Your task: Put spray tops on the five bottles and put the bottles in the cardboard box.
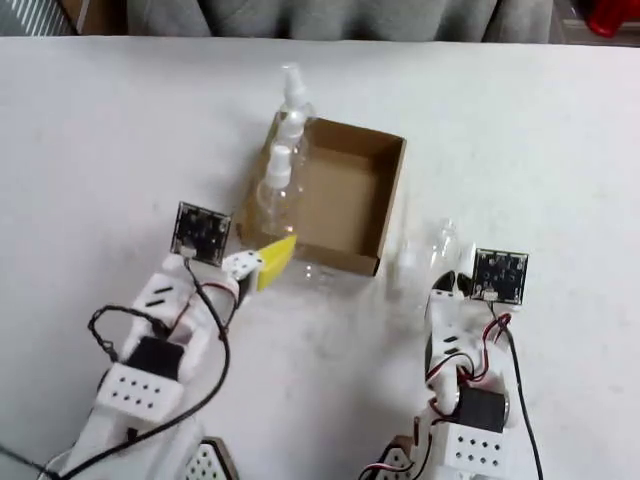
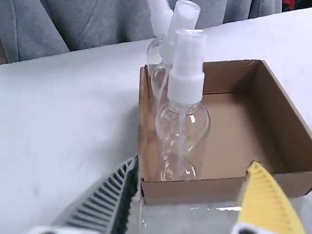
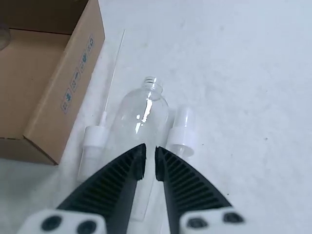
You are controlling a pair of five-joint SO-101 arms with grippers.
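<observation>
Bottles with spray tops [image 2: 183,122] stand along the cardboard box's [image 1: 390,200] left wall.
Left gripper [image 2: 192,168] gapes wide at the box; right gripper [image 3: 150,152], nearly closed and empty, hangs over an uncapped bottle [image 3: 144,109] lying between two loose spray tops [image 3: 181,129].

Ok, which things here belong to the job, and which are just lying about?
Job: cardboard box; three capped bottles; bottle lying before it; uncapped bottle; two loose spray tops.
Lying about: red object past the table's far edge.

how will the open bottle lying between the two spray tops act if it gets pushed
The open bottle lies on its round side, so it will probably roll. It looks empty and thin-walled, so likely light and apt to skid on the smooth table.
</observation>
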